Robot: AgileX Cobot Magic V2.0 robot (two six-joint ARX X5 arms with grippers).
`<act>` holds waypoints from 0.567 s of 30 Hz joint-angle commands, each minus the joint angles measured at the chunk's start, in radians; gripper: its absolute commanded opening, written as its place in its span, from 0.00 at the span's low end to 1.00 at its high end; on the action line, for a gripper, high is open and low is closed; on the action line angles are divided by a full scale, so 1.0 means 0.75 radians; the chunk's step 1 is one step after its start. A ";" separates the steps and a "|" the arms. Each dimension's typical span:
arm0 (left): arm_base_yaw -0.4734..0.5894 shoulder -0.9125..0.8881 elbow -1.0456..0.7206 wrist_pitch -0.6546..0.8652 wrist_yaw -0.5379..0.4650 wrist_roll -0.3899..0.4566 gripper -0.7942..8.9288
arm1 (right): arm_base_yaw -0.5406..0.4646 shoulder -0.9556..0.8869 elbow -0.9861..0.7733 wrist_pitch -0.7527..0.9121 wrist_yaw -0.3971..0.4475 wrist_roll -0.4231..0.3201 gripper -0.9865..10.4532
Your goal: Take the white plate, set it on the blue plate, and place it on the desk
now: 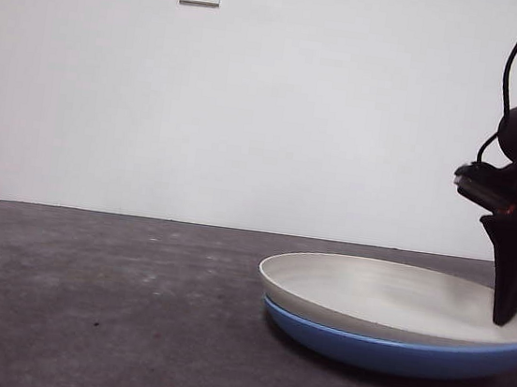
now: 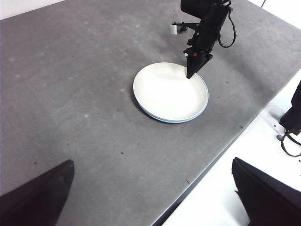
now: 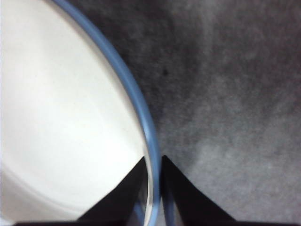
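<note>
Round cream-white matte plate (image 1: 387, 299) sits nested in the round glossy blue plastic plate (image 1: 390, 353), stack flat on the dark grey mottled tabletop (image 1: 103, 307), toward its right side in front view. Right gripper (image 3: 153, 172) is at the stack's edge, jaws nearly together, pinching both rims: one jaw inside the white plate, one outside the blue. Left gripper (image 2: 153, 193) is high and well apart, jaws spread wide, holding nothing.

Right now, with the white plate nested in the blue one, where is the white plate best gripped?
By its raised rim, from above at the outer edge, where the right gripper straddles it. The white plate lies flat, nested in the blue plate, so only the rim offers purchase.
</note>
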 commanded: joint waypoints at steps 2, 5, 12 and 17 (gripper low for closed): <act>-0.007 0.005 0.020 0.015 -0.004 0.016 0.79 | -0.004 0.004 0.084 -0.037 -0.020 -0.006 0.09; -0.007 0.005 0.020 0.015 -0.004 0.016 0.79 | 0.010 0.003 0.139 -0.075 -0.045 -0.005 0.09; -0.007 0.005 0.020 0.016 -0.004 0.016 0.79 | 0.099 0.003 0.198 -0.087 -0.062 0.043 0.09; -0.007 0.005 0.020 0.022 -0.004 0.016 0.79 | 0.203 0.004 0.199 -0.012 -0.066 0.119 0.09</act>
